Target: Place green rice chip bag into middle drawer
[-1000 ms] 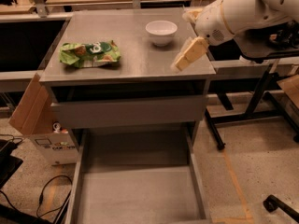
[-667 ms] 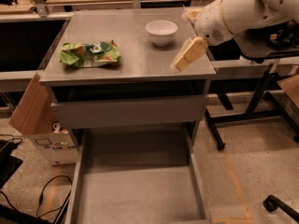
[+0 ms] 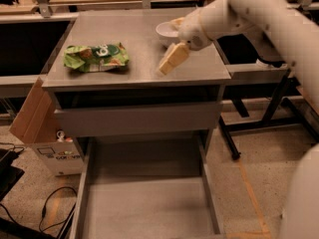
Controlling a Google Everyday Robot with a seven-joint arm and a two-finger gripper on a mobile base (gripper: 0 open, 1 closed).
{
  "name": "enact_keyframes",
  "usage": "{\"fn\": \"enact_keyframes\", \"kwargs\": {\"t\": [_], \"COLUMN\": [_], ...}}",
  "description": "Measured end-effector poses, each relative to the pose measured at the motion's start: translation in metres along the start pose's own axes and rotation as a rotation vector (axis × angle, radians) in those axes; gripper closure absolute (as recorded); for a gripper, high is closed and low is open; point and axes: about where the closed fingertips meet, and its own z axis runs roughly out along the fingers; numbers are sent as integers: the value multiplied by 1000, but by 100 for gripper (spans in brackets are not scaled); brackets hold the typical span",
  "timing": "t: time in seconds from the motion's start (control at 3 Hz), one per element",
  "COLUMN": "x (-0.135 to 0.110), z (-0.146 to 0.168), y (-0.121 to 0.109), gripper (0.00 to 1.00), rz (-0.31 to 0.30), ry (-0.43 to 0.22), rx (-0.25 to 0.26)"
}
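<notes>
Now, claw (image 3: 173,59) over table (image 3: 139,44), moved nearer green rice chip bag (image 3: 96,58), empty, opening unclear

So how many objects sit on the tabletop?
2: the green rice chip bag at left; the white bowl at back right, partly behind the arm. The gripper hovers just in front of it.

The green rice chip bag (image 3: 96,57) was bright green, seemingly white-lettered; the tan end effector (image 3: 165,68) hung over the grey bench (image 3: 139,34) beside a white bowl (image 3: 166,31)
</notes>
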Motion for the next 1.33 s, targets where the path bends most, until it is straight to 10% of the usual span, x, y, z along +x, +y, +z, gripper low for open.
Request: {"fn": "enact_keyframes", "kwargs": {"t": [0.67,1.33], "x": [-28,-84], "z": [121,181], "y": [-43,-38], "gripper": [0,0], "rz": [49,93], "ry": [-93,-169], "rx": [-37,-84]}}
